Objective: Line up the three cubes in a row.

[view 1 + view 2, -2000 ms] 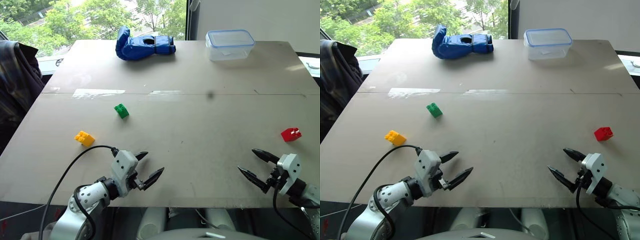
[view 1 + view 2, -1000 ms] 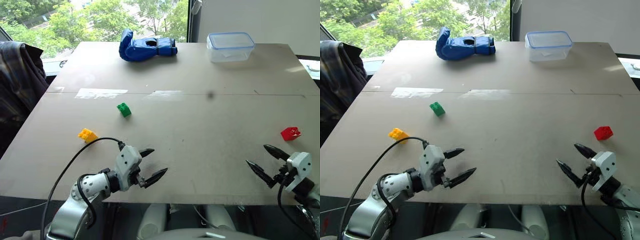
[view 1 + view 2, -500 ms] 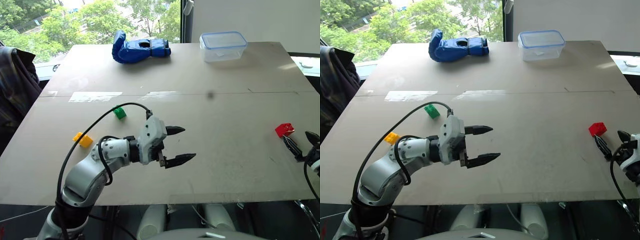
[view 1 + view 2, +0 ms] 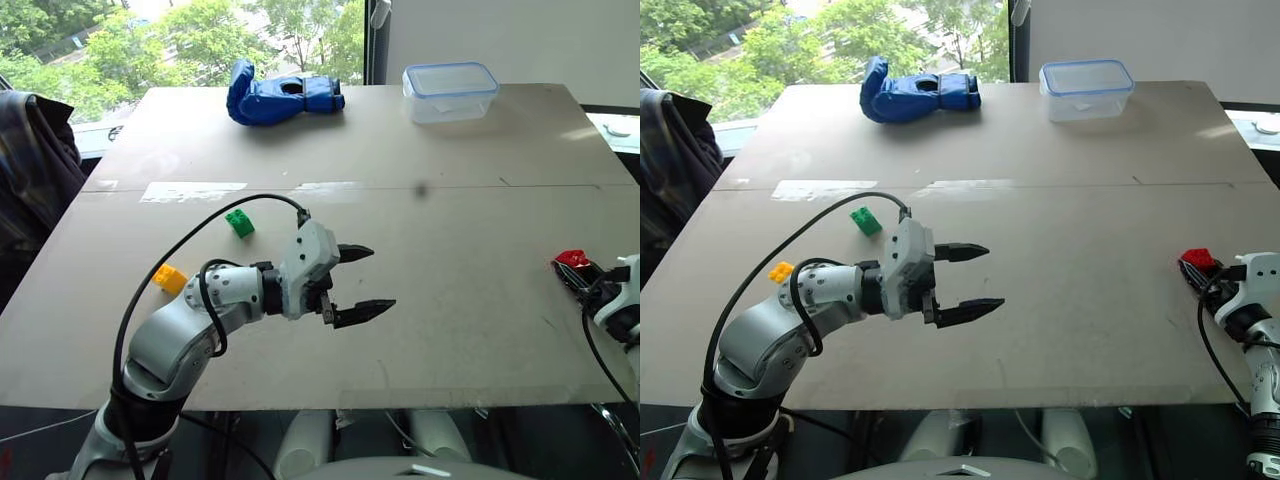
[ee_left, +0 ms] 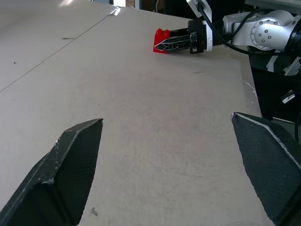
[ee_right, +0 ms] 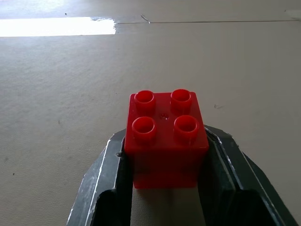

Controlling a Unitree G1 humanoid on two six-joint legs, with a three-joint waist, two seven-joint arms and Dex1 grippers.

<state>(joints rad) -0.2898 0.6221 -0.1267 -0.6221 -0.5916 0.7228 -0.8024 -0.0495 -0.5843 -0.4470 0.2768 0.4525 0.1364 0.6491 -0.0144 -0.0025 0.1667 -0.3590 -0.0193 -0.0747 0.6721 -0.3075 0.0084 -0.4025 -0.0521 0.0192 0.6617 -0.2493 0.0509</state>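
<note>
Red cube: the red cube (image 6: 165,136) sat on the tabletop (image 4: 450,150) near its right edge, studs up, gripped between the two black fingers of the right hand (image 6: 164,165).
Right hand: clamped on the red cube, one finger against each side face; seen from the head it lay low at the tabletop's right edge, with the cube at its fingertips.
Left hand: the left hand (image 4: 355,282) hung above the middle of the tabletop, fingers spread wide apart, holding and touching nothing, pointing toward the robot's right.
Green cube: the green cube (image 4: 239,222) lay on the tabletop beyond the left arm, well apart from the red cube.
Yellow cube: the yellow cube (image 4: 169,277) lay near the tabletop's left edge, just beside the left forearm, nearer the robot than the green cube.
Change since a second earlier: the right hand, then open and short of the red cube, had reached it and closed on it; the left hand had risen from the near edge to over the middle, fingers as wide as before.
Far edge: a blue glove (image 4: 283,96) and a clear lidded box (image 4: 450,90) sat there.
</note>
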